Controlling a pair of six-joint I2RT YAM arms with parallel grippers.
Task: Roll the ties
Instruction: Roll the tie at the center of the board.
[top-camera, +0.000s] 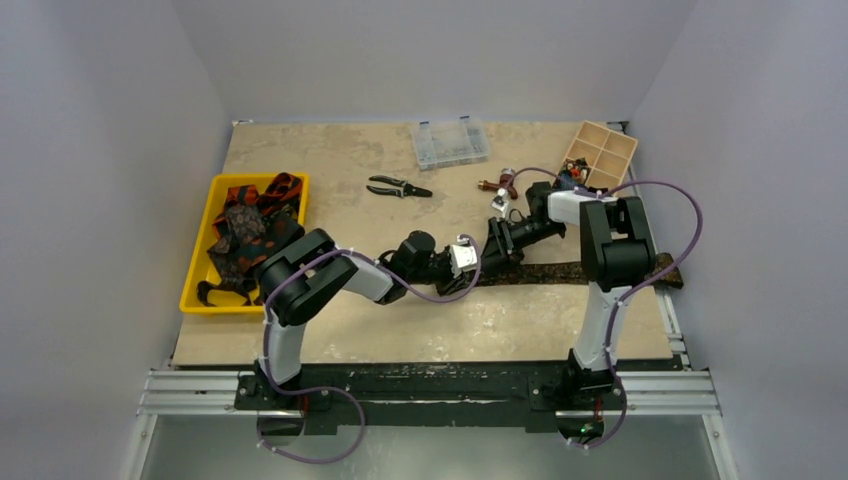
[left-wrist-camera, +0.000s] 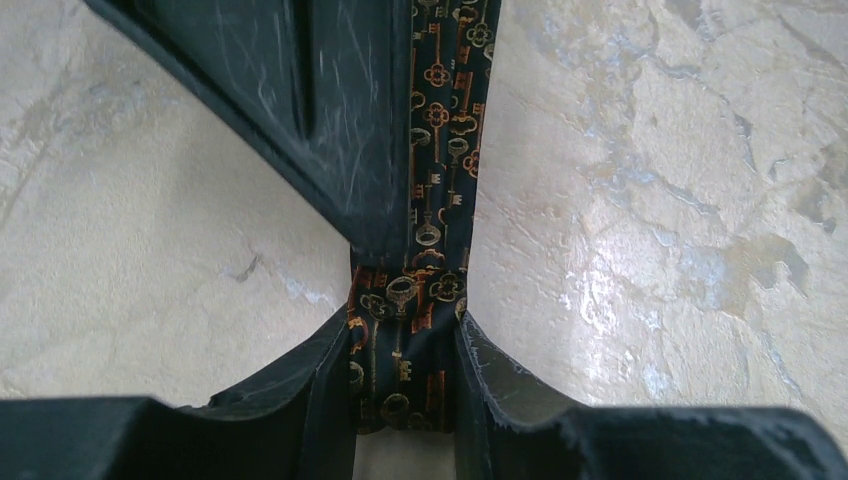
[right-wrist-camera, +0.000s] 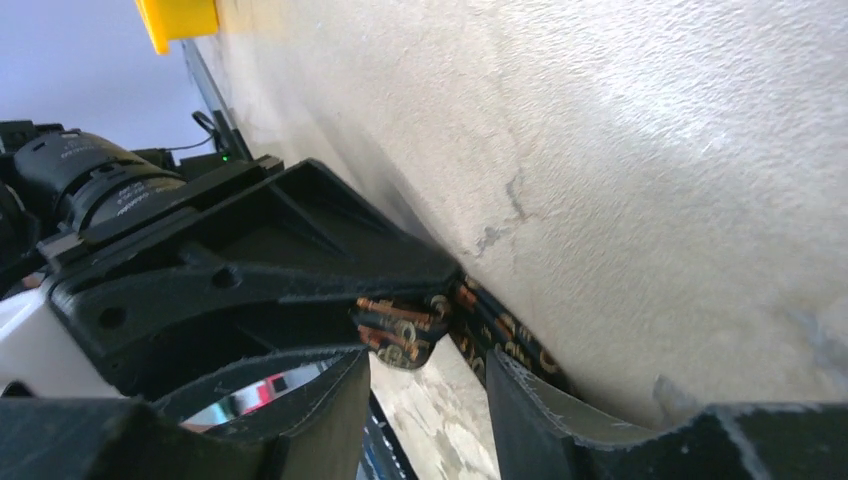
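The tie (top-camera: 590, 268) lies flat on the table (top-camera: 330, 170), long axis running left to right.
The left gripper (left-wrist-camera: 405, 345) is clamped on its narrow left end; the right gripper (right-wrist-camera: 425, 365), fingers parted and holding nothing, sits just beside that end, nearer the free length.

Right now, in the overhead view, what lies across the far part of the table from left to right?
Yellow plastic tray of dark patterned ties → black-handled pliers → clear plastic compartment box → wooden divided box.
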